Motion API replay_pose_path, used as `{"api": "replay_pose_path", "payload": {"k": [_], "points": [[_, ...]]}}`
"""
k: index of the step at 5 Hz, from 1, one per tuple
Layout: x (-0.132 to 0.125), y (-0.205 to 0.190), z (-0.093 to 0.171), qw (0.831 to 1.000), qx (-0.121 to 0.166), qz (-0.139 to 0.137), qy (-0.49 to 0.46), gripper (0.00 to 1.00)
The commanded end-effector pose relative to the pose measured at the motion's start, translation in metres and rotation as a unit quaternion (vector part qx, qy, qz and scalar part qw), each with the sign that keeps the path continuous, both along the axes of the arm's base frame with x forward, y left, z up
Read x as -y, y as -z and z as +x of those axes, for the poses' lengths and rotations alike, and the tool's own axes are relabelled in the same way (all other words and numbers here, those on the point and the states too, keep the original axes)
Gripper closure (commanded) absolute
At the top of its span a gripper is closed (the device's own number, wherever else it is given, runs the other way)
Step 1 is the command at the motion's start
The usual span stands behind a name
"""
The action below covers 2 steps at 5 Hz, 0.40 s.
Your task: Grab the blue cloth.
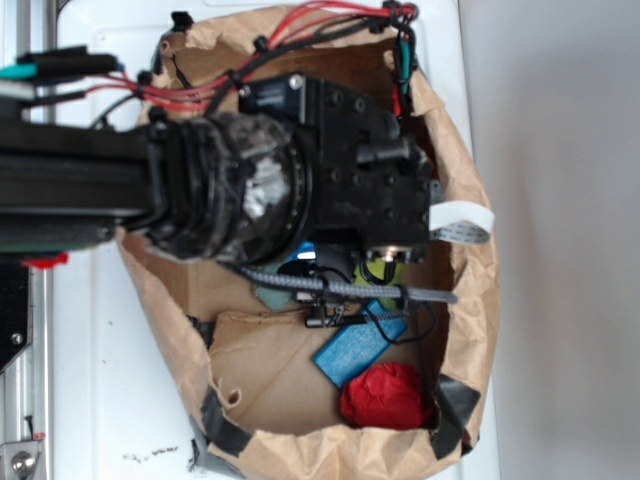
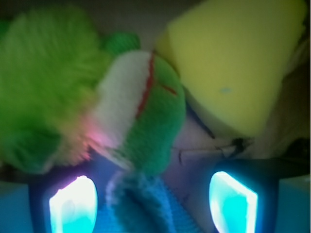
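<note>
Brown paper bag [image 1: 300,440] walls hide most contents; gripper [image 2: 154,200] fingers spread wide around the blurred blue cloth [image 2: 146,204].

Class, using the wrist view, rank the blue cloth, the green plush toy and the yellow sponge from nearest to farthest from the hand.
1. Blue cloth: between the fingers of the hand, bottom centre.
2. Green plush toy: just beyond, centre-left.
3. Yellow sponge: farthest, upper right.
</note>
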<state>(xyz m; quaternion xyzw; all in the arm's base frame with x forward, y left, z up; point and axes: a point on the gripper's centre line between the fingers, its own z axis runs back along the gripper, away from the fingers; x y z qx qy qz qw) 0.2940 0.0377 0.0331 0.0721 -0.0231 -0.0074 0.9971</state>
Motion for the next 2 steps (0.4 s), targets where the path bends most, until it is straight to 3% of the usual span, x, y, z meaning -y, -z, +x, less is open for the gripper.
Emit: {"api": "replay_pose_path", "payload": {"k": [1, 2], "points": [[0.006, 0.002, -0.009, 0.999, -0.011, 0.023, 0.023, 0.0], [0.011, 0.008, -0.042, 0.999, -0.017, 0.032, 0.036, 0.0]]}}
